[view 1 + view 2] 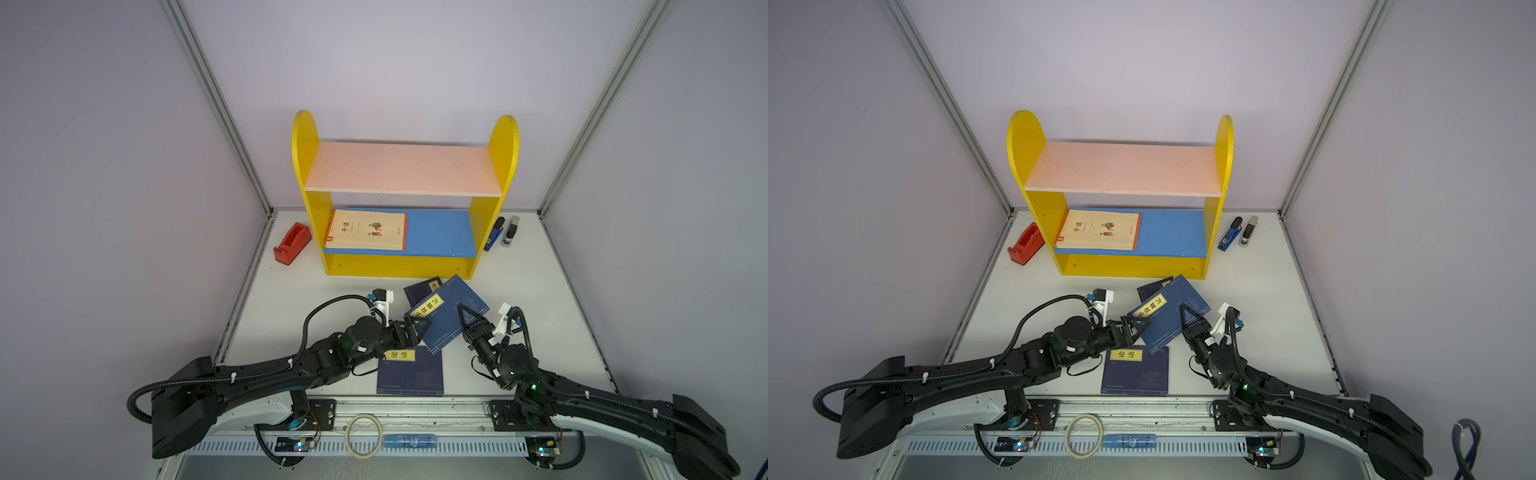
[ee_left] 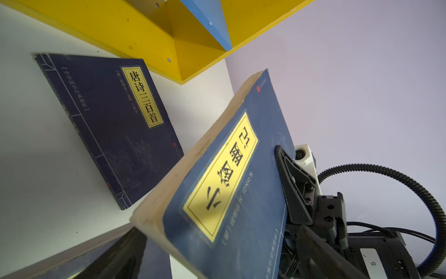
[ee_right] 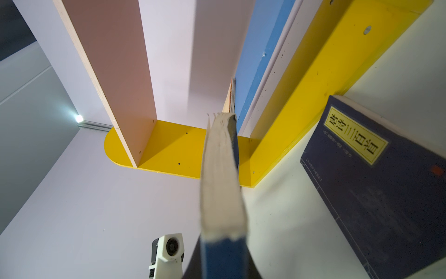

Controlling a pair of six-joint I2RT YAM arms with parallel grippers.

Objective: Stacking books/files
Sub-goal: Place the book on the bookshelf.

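Top views both show my right end effector (image 1: 462,311) clamped on one long edge of a navy book (image 1: 442,330), held clear of the table (image 1: 532,299) and tilted. The book's long axis runs diagonally, near-left to far-right, and its far end points at the right foot of the yellow shelf (image 1: 399,266). Its yellow title label faces up and runs along that same axis.

My left end effector (image 1: 412,330) is spread wide at the book's near-left corner and not closed on it. I can't tell if it touches.

A second navy book (image 1: 417,291) lies flat just in front of the shelf, partly hidden by the held one. A third navy book (image 1: 411,376) lies flat near the table's front edge. The cream books (image 1: 365,230) are stacked flat on the left of the blue lower board (image 1: 440,232).
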